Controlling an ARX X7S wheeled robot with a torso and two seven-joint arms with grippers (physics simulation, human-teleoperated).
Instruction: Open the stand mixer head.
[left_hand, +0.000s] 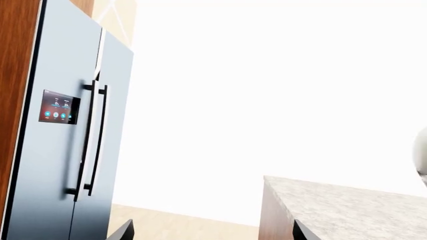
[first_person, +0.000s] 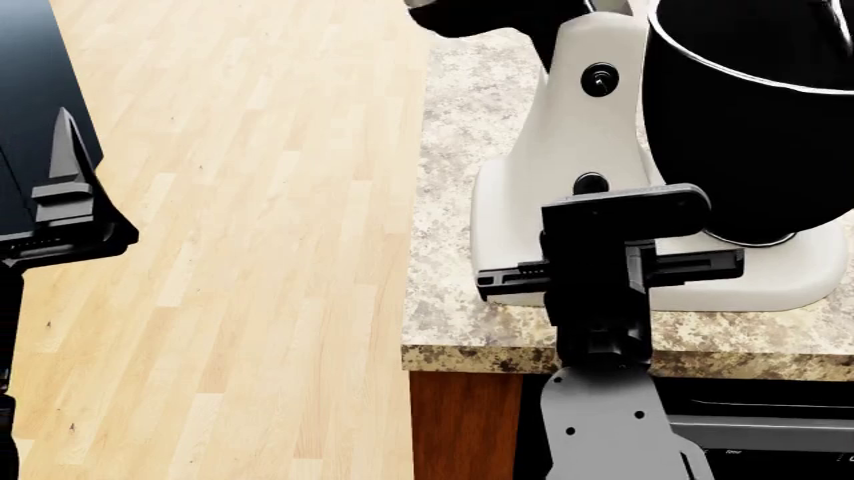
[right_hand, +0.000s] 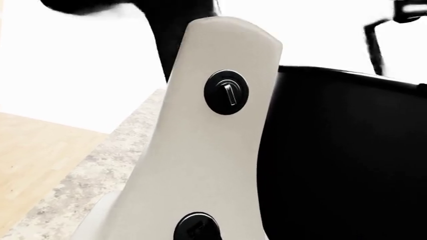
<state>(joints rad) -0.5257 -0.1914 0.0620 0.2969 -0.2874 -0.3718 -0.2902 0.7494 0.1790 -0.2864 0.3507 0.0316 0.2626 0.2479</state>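
Observation:
The off-white stand mixer (first_person: 567, 150) stands on a granite counter. Its glossy black head (first_person: 487, 15) shows at the top edge of the head view, above the column. The column carries an upper knob (first_person: 599, 79) and a lower knob (first_person: 591, 184). My right gripper (first_person: 611, 262) hovers in front of the mixer's base, below the lower knob; its fingers are hidden. The right wrist view shows the column (right_hand: 207, 150), the upper knob (right_hand: 227, 93) and the black head (right_hand: 180, 30) above. My left gripper (first_person: 64, 190) is open and empty over the floor, far left of the mixer.
The large black silver-rimmed bowl (first_person: 747, 110) sits right of the column. The granite counter (first_person: 447, 250) ends at a front edge above a wood cabinet. Wooden floor (first_person: 240, 250) lies left. A steel fridge (left_hand: 67, 140) and a counter corner (left_hand: 347, 205) show in the left wrist view.

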